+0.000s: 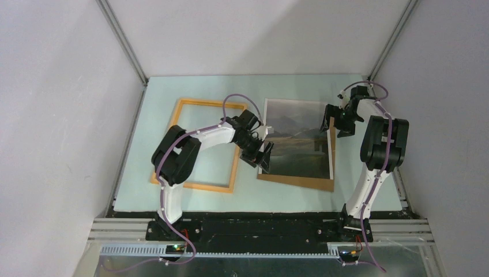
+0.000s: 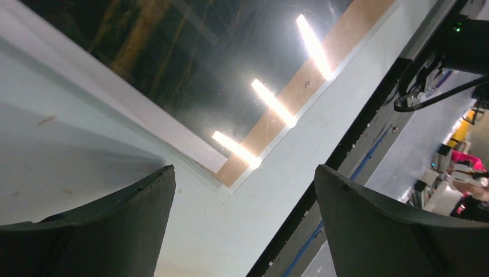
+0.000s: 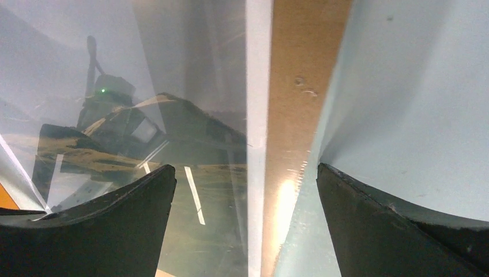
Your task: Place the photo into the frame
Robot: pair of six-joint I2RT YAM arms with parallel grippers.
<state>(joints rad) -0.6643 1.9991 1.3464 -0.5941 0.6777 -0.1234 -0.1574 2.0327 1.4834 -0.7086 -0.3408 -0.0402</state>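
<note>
The step in hand looks like the pick-up of the photo (image 1: 300,135), with nothing lifted yet. The photo lies face up on a brown board (image 1: 297,182), between the two hands.

The left gripper (image 1: 264,158) hangs over the photo's left near corner. Its jaws are spread wide and empty, with the corner of photo and board just ahead of its fingers (image 2: 115,231). The right gripper (image 1: 333,127) hovers over the photo's right edge, also wide and holding nothing. Below it are the white border, a strip of board and the table (image 1: 138,173).

The frame (image 1: 202,103) lies flat on the far side of the left gripper from the photo, partly under that arm.

I judge the next move needs a finger slipped under the thin print alone, not the board. The glossy sheet may slide or bend.
</note>
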